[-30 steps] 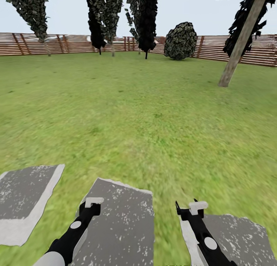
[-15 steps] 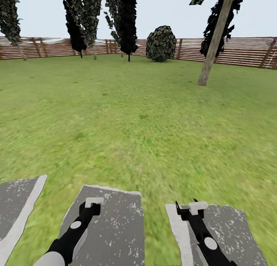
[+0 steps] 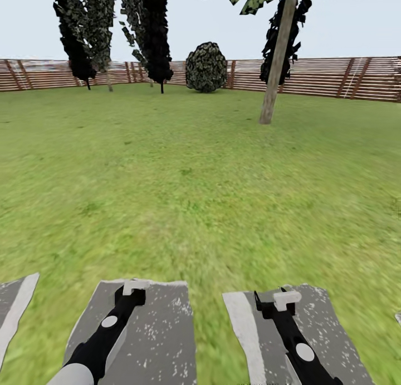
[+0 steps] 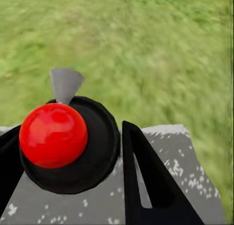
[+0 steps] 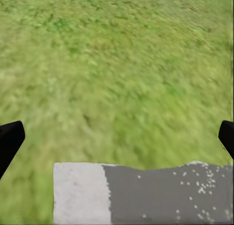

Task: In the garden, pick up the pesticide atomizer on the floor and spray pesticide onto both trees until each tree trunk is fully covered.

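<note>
My left gripper (image 4: 66,142) is shut on the pesticide atomizer (image 4: 53,134), a black round body with a red ball on top and a grey nozzle, held over a grey paving slab. In the head view this gripper (image 3: 135,290) hangs low at the near left. The right gripper (image 3: 277,300) is open and holds nothing, its fingers (image 5: 9,139) spread wide above grass and paving. One tree trunk (image 3: 275,68), pale and leaning, rises from the lawn at the far right of centre. Two more dark trees (image 3: 83,29) (image 3: 151,31) stand by the fence at the back left.
A brown slatted fence (image 3: 334,76) bounds the lawn at the back. A round bush (image 3: 206,67) stands against it. Grey paving slabs (image 3: 156,335) (image 3: 328,329) lie under both arms. Wide lawn (image 3: 184,173) stretches between me and the trees.
The whole picture has slid to the left, so the camera has turned to the right. Both arms hold the same pose, and the left gripper keeps its hold.
</note>
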### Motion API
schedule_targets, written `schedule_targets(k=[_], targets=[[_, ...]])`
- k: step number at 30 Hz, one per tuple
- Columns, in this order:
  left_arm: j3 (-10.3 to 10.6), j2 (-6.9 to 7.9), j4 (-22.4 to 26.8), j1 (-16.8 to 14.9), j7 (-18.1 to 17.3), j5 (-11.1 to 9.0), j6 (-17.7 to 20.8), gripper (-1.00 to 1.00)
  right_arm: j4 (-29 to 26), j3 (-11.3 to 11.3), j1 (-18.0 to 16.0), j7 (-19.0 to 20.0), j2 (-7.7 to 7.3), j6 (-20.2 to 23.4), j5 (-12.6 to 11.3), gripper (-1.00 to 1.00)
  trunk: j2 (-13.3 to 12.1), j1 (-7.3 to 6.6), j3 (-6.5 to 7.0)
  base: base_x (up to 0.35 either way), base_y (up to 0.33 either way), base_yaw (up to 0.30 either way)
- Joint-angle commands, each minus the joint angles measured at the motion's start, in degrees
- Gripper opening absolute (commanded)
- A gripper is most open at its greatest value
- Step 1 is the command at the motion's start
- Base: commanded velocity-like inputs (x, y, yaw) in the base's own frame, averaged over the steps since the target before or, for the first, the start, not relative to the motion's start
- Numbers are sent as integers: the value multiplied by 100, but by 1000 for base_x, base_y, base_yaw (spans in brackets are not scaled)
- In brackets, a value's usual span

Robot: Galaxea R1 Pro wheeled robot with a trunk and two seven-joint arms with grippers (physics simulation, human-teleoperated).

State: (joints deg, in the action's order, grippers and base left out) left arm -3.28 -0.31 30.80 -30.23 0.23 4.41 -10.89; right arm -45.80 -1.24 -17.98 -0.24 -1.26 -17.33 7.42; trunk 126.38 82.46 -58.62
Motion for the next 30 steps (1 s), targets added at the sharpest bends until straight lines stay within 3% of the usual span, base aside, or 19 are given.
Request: schedule_targets(k=[1,6,9,13,18,26,30], targets=[[-23,-4,4,-1,2,49,-11,-100,3,-13,-4,-2,3,-16,58,100,2,-1,1,0,0,-273],[-38,11,-32,-3,72,65,17,-100,-1,-15,-4,-2,3,-16,58,100,2,-1,25,0,0,-273],[-40,15,-67,-39,372,50,87,-100,-6,-16,-5,-2,3,-16,58,100,2,-1,40,0,0,-273],[-45,26,-74,-64,575,36,459,-100,-8,-16,-5,-2,3,-16,58,100,2,-1,59,0,0,-272],[-42,57,-69,-65,606,-1,647,-100,3,-15,-4,-2,3,-16,58,100,2,-1,83,0,0,-273],[-41,58,19,-19,570,-18,602,-100,15,-12,-4,-2,3,-16,58,100,2,-1,122,1,0,-272],[-41,58,22,-20,542,-19,605,-100,18,-11,-4,-2,3,-16,58,100,2,-1,142,241,0,-272]])
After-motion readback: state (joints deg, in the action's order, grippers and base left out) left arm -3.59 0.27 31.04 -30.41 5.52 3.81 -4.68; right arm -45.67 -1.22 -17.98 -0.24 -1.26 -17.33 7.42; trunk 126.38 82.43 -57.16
